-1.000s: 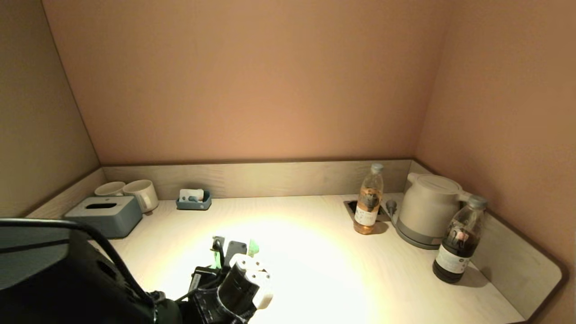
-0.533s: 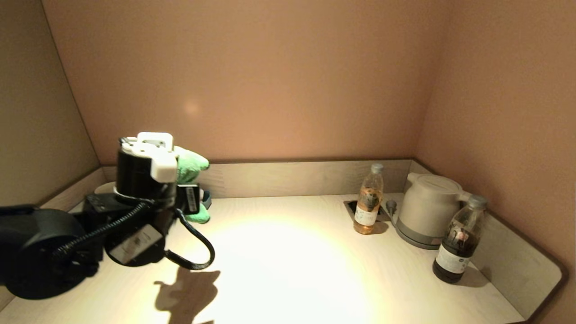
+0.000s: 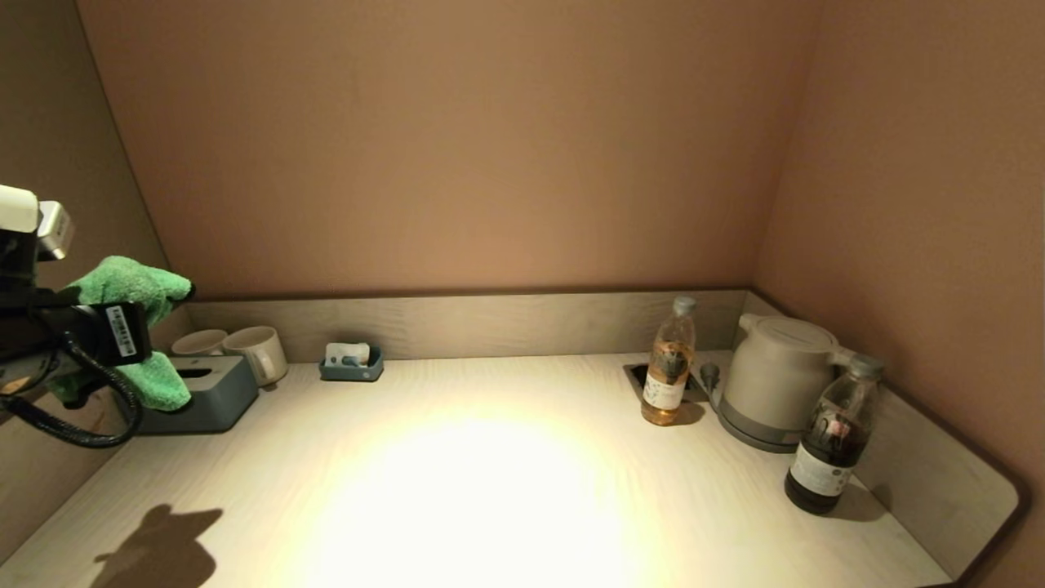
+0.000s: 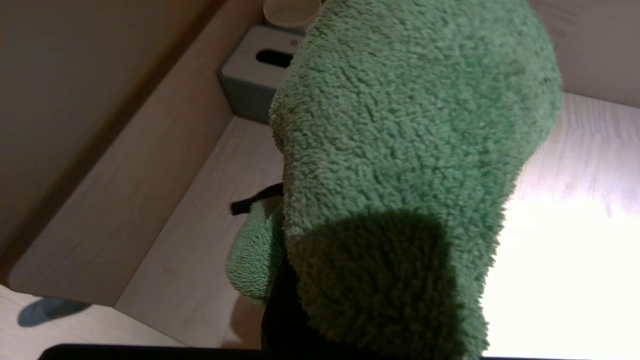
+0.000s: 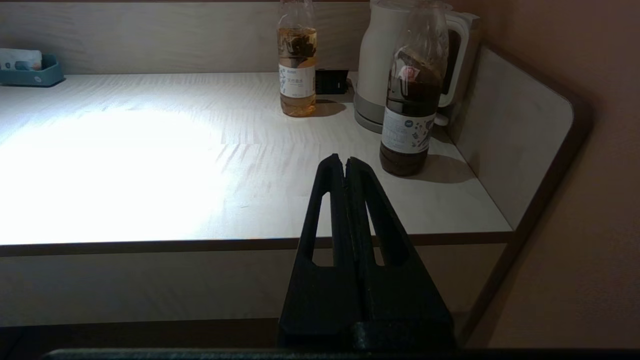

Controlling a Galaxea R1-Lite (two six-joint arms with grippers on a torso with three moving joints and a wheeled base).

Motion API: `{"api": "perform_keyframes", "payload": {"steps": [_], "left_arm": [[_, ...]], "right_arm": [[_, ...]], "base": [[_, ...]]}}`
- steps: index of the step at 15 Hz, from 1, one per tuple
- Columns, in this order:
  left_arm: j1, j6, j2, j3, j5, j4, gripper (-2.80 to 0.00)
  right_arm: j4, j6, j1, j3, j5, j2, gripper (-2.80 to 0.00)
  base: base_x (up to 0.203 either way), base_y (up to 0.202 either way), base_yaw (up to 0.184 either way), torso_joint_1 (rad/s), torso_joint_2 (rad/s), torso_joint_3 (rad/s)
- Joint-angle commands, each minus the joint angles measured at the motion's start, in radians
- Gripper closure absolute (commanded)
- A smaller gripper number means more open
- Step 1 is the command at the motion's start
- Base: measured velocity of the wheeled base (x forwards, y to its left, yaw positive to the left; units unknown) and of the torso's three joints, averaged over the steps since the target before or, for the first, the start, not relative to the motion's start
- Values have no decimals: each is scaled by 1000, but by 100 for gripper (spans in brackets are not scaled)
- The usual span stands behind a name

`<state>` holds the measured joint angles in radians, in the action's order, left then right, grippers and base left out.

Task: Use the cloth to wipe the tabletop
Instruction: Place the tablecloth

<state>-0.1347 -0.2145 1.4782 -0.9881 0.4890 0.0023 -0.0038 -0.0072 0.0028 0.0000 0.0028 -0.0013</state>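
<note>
The cloth [image 3: 131,327] is in the air, above the tissue box [image 3: 196,392] at the left end of the tabletop [image 3: 506,482], and it does not touch the wood. So I judge the wiping is either finished or paused; no mark on the surface tells which. The left gripper [image 3: 98,335] is closed on the cloth, which covers most of its fingers. The right gripper [image 5: 346,165] waits in front of the table edge, far from the tissue box, with fingers pressed together and holding nothing.
</note>
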Motion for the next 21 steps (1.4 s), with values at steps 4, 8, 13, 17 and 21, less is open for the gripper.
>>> {"api": "perform_keyframes", "payload": {"steps": [4, 8, 13, 17, 21], "left_arm": [[192, -16, -9, 19, -250, 173, 0], [255, -18, 57, 25, -261, 182, 0], [200, -71, 132, 24, -300, 195, 0], [298, -64, 194, -54, -294, 281, 0], [395, -66, 261, -93, -294, 289, 0]], "right_arm": [[-1, 0, 0, 0, 0, 1, 0], [-1, 0, 0, 0, 0, 1, 0], [-1, 0, 0, 0, 0, 1, 0], [-1, 0, 0, 0, 0, 1, 0], [-1, 0, 0, 0, 0, 1, 0]], "base": [[0, 0, 0, 0, 0, 0], [0, 0, 0, 0, 0, 0], [0, 0, 0, 0, 0, 0], [0, 0, 0, 0, 0, 0], [0, 0, 0, 0, 0, 0]]}}
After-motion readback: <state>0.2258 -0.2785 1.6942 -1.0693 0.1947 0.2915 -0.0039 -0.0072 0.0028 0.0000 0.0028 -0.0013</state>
